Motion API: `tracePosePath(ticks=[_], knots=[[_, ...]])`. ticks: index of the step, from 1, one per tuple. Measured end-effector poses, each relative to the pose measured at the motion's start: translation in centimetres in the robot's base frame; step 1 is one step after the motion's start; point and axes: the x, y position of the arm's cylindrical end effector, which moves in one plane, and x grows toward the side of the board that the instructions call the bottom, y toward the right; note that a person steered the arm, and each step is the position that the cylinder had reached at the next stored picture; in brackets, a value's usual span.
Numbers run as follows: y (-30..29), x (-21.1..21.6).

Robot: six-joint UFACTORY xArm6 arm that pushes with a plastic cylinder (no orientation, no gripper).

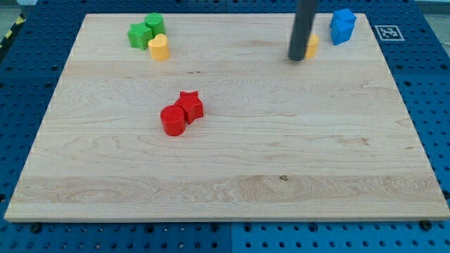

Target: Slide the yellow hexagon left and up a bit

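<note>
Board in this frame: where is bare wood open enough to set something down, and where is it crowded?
Open: everything below the red cylinder and red star, plus the view's right half beneath my tip. Crowded: the top-left cluster of green blocks with a yellow block, and top right, where my tip hides most of the yellow hexagon beside the blue block.

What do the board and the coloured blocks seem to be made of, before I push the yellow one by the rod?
The board looks like pale, unvarnished or matt wood: grain lines and a small knot show. The red star and blue block look like solid-coloured, smooth plastic or painted wood; I can't tell which. The yellow hexagon, mostly hidden behind my tip, looks the same.
</note>
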Motion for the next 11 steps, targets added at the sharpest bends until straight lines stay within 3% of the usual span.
tracePosePath(ticks=[2,3,11], knots=[[8.0,-0.2],[8.3,-0.2],[1.8,-2.5]])
